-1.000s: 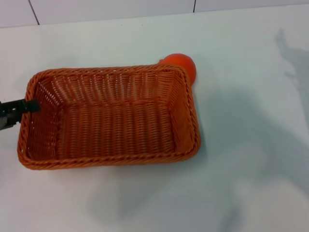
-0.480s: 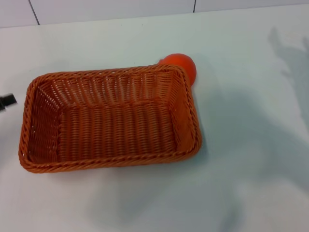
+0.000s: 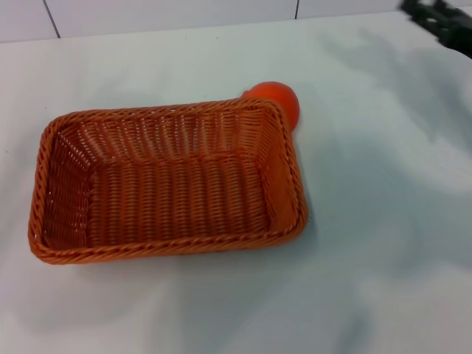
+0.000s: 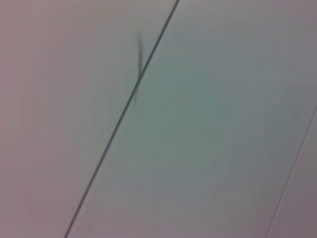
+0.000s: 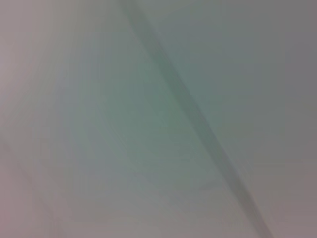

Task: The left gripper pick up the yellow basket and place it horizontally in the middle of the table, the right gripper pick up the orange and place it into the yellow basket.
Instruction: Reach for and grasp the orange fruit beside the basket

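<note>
The large rectangular woven wicker basket (image 3: 168, 181), orange-brown with sloped sides and a braided rim, lies flat on the plain white matte surface (image 3: 383, 243) in the centre-left of the head view. Its long side runs roughly across the frame, slightly skewed, and its open top faces up. The inside shows only bare weave.

The smooth, glossy orange-red round fruit (image 3: 276, 98) sits on the surface outside the basket, tucked against the basket's upper right corner. The rim hides the fruit's lower part, so only its upper dome shows, just above and to the right of the braided edge. It appears to touch the basket wall there.

In the upper right corner of the head view a dark, slim black tool (image 3: 441, 18), the right one, reaches into the frame from the edge, well apart from both the basket and the fruit. It is blurred and partly cut off by the frame edge, so whether its fingers are apart or together cannot be told. Soft grey shadows spread across the surface below it on the right side and below the basket.

The left tool does not show in the head view. The left wrist view shows only a pale flat area crossed by a thin dark diagonal line; the right wrist view shows a blurred pale area with a faint diagonal band.
</note>
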